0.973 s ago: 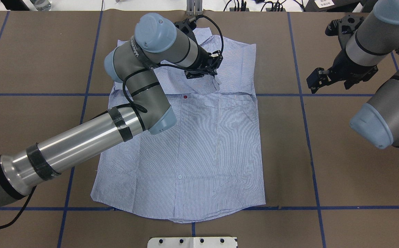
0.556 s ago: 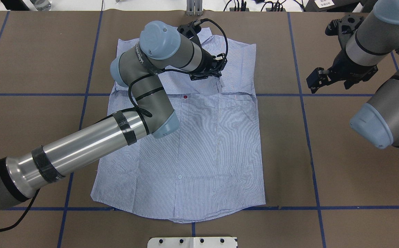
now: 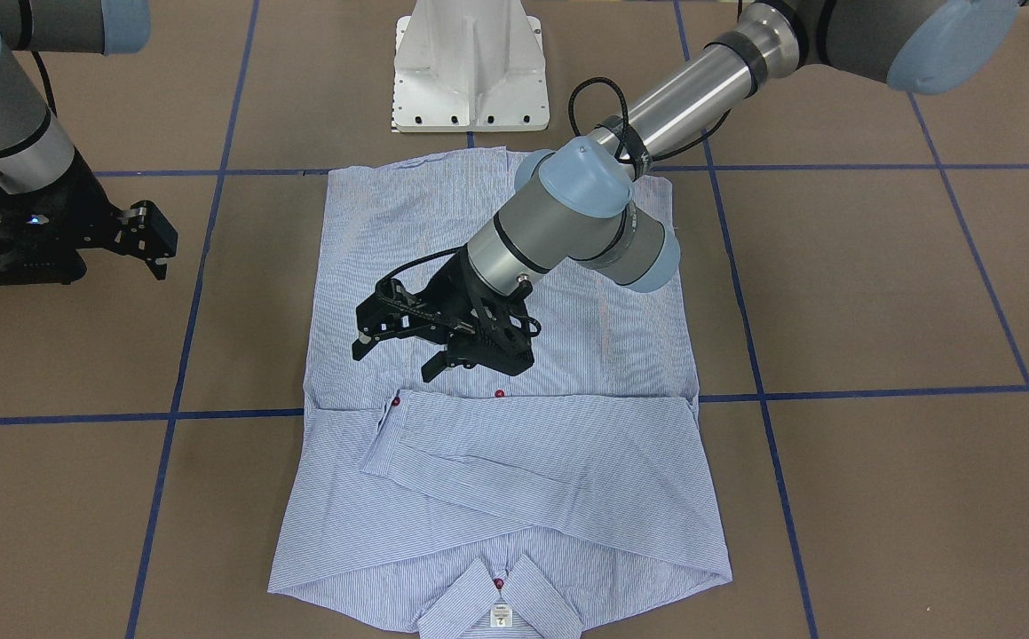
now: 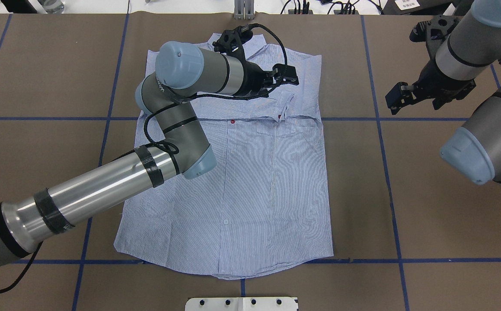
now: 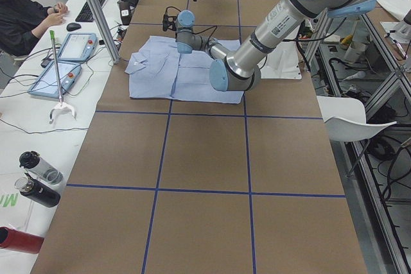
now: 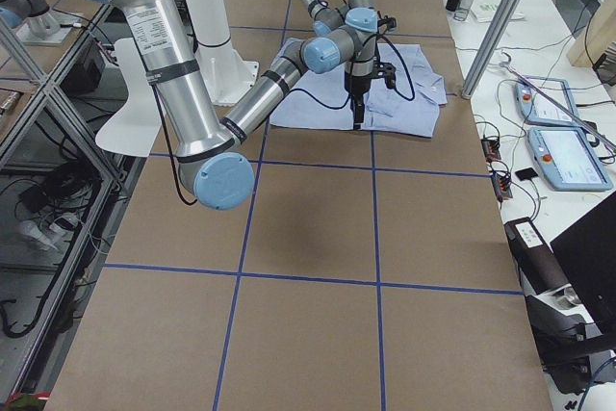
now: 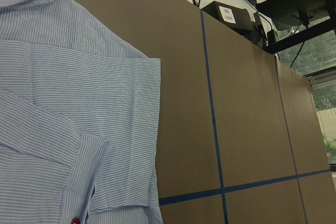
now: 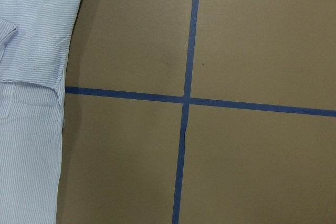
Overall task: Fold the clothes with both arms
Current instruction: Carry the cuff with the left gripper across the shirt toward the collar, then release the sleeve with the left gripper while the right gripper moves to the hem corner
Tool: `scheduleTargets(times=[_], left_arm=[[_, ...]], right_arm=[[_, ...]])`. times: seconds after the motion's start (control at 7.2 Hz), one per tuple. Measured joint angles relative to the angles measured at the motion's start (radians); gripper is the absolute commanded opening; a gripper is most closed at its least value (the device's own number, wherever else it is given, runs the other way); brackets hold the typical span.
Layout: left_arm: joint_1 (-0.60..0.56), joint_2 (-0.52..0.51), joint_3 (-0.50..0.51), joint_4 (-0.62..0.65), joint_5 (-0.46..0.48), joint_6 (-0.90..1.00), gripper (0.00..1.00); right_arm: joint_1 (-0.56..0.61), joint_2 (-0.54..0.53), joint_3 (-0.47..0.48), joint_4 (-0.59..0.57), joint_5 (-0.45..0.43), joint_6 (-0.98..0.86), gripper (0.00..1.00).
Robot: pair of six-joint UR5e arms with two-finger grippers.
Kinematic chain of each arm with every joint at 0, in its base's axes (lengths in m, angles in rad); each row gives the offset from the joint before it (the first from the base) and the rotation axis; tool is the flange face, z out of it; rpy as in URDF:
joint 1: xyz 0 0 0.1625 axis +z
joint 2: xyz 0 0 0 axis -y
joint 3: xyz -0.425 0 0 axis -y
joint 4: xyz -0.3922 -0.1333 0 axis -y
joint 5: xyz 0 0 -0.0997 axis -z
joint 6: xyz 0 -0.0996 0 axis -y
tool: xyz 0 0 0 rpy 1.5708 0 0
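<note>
Left gripper (image 3: pixel 394 358): released, jaws spread, now lifted clear of the sleeve (image 3: pixel 532 461) lying below it.
Right gripper (image 3: pixel 155 241): unmoved, apart from shirt (image 4: pixel 254 194); open and empty.

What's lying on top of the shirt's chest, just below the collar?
Two sleeves folded across it, overlapping. The part of the shirt under them is covered, so any buttons there cannot be seen.

Mid table (image 4: pixel 427 216): shirt (image 4: pixel 250 194), sleeves (image 3: pixel 523 453) across chest; left gripper (image 3: pixel 395 359) over it, right gripper (image 4: pixel 395 99) off beside.
</note>
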Motion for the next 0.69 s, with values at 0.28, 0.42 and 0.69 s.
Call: scheduleTargets(times=[0.28,0.42,0.69], left_arm=[[-0.006,0.111,-0.225,0.263,-0.002,0.003,1.00],[-0.014,0.175,-0.366,0.412,-0.003,0.008,1.00],[-0.042,0.291,-0.616,0.635,-0.021,0.058,1.00]], right_arm=[[-0.019,-0.006,0.026,0.037,0.011,0.064,1.00],[-0.059,-0.024,0.038,0.117,0.013,0.156,1.00],[-0.174,-0.121,0.054,0.364,0.007,0.362,1.00]])
